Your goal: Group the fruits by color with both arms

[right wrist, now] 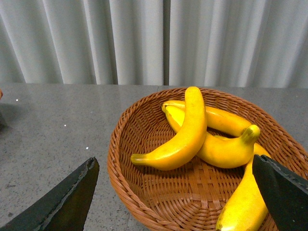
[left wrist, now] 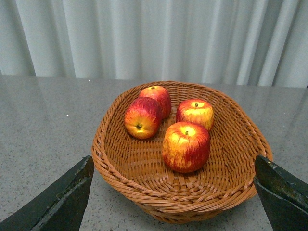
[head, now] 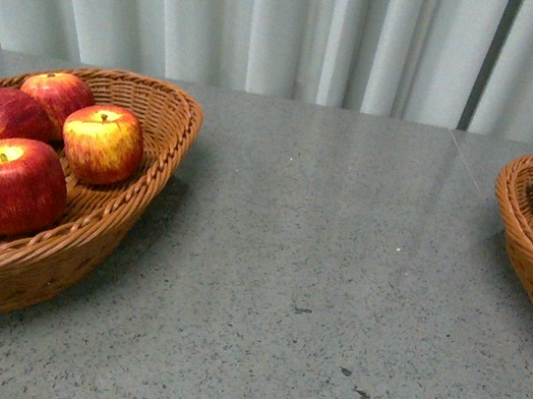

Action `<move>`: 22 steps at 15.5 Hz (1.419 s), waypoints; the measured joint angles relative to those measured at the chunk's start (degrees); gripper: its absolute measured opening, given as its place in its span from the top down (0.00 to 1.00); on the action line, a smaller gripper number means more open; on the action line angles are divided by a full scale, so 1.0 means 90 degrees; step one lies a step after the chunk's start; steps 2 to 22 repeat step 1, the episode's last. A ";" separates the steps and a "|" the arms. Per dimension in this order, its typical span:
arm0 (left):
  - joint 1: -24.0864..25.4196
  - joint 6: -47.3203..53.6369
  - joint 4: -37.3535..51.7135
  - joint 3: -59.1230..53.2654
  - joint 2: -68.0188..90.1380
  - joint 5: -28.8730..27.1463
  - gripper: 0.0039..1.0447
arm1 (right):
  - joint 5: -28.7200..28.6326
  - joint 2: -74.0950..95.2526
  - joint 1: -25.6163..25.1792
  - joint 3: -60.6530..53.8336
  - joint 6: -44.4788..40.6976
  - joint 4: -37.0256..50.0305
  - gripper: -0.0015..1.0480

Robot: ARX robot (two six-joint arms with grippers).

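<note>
While both grippers, left and right, hang wide open and empty, four glossy apples sit in the nine-o'clock basket and bananas in the three-o'clock basket; probably light, stiff, slick: grip apples across the middle, bananas mid-length.

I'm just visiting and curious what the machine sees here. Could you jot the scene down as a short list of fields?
surface: grey speckled table
left basket: four red apples, none outside it
right basket: yellow bananas, at least four, piled across each other
between baskets: bare tabletop, a few dark specks
left gripper: open, empty, facing the apples
right gripper: open, empty, facing the bananas
backdrop: pale curtain
</note>
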 joint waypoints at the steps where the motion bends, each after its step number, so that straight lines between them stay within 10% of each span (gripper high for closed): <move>1: 0.0000 0.0000 0.0000 0.0000 0.0000 0.0000 0.06 | 0.0000 0.0000 0.0000 0.0000 0.0000 0.0000 0.06; 22: 0.0000 0.0000 0.0000 0.0000 0.0000 0.0000 0.06 | 0.0000 0.0000 0.0000 0.0000 0.0000 0.0000 0.06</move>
